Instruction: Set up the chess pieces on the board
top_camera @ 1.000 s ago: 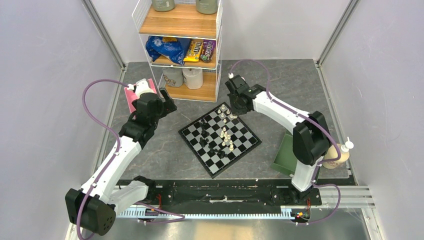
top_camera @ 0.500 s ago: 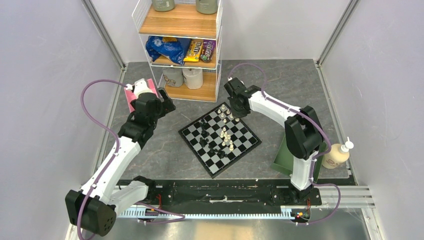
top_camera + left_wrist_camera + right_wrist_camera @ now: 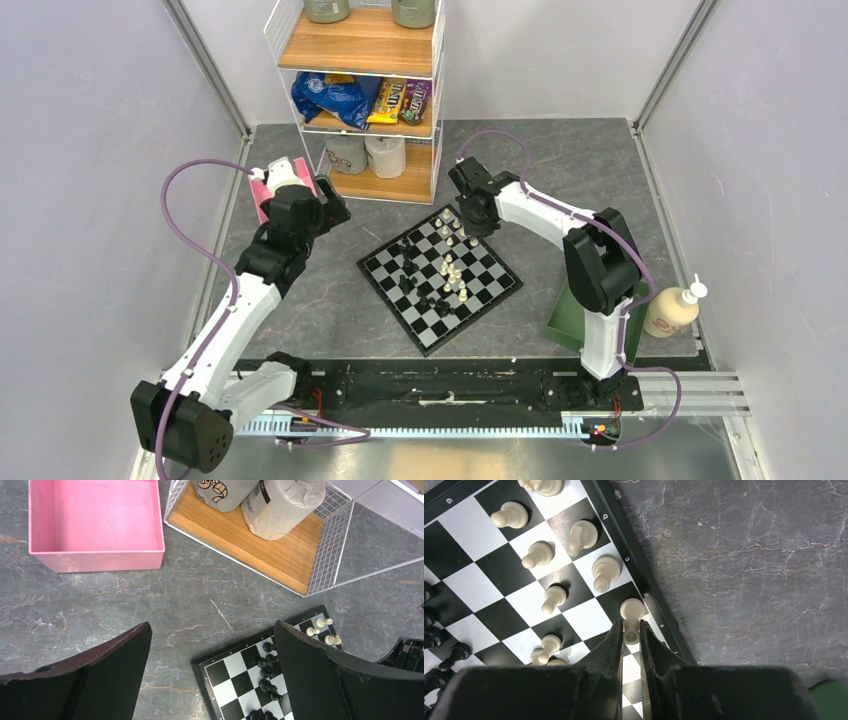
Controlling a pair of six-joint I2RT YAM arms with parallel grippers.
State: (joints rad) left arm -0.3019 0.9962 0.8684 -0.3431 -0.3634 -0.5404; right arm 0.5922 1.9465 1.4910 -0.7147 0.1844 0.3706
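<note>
Clamping a cream piece (image 3: 632, 611), the right pincer (image 3: 629, 631) overhangs the board (image 3: 474, 586); left pincer (image 3: 212, 627) gapes.

Glossy board (image 3: 474, 587), matt stone-look table (image 3: 749, 580) (shelf (image 3: 260, 545) is wood)

High overview looking down, both wrist views downward, right nearest, all sharing the board (image 3: 424, 335).

Bright even overhead light; short soft shadows beside chess pieces (image 3: 605, 570).
</note>
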